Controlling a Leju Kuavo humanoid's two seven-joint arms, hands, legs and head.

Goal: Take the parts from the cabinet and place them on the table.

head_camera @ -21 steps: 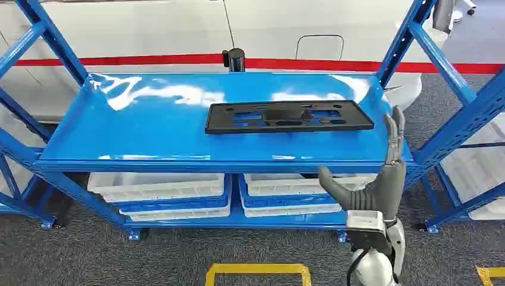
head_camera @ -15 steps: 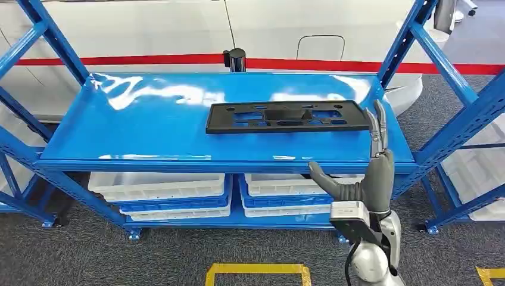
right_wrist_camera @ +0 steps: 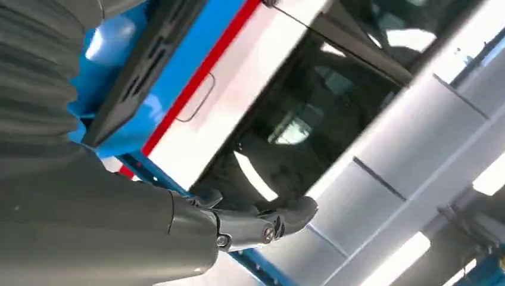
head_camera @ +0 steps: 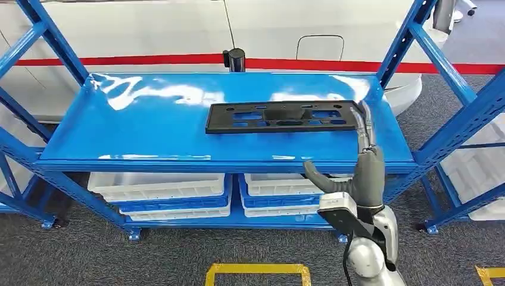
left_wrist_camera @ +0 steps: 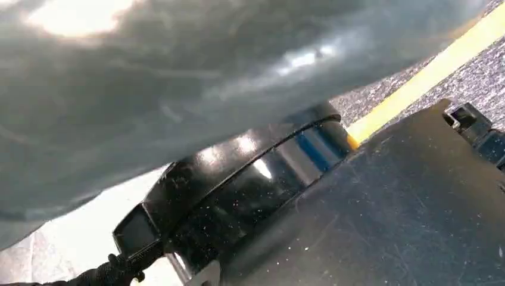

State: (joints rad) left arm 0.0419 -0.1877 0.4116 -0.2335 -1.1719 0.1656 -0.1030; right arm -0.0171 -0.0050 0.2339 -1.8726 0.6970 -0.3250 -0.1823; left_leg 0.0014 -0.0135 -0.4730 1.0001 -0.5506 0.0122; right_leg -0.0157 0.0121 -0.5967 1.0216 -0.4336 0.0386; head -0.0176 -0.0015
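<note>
Big blue rack (head_camera: pixel 149 128) across the head view, its glossy top shelf catching white glare, angled blue posts at either end. Behind it a white vehicle (head_camera: pixel 149 30) with a red tape in front, and a small black cylinder (head_camera: pixel 236 59) standing at the shelf's back edge. Grey carpet (head_camera: pixel 89 256) below, yellow tape (head_camera: pixel 256 271) marking the floor nearest the camera.

On the lower level, to the left of the right hand and beneath the shelf edge, white bins (head_camera: pixel 158 186) sit side by side on blue trays.

Now the part (head_camera: pixel 286 116): a long, flat, black plastic plate lying on the top shelf, right of centre. It has rectangular cut-outs showing blue through them, a raised block in the middle, and small holes along its rim. In the right wrist view the part (right_wrist_camera: pixel 140 65) runs as a dark slotted bar against the blue.

The right hand (head_camera: pixel 363 170) stands upright at the shelf's front edge, fingers (head_camera: pixel 364 122) straight and pointing up, thumb out to the side, holding nothing. Its fingertips overlap the part's right end; whether they touch it I cannot tell.

Left hand: I cannot tell its state; its wrist view is blurred grey and black.
</note>
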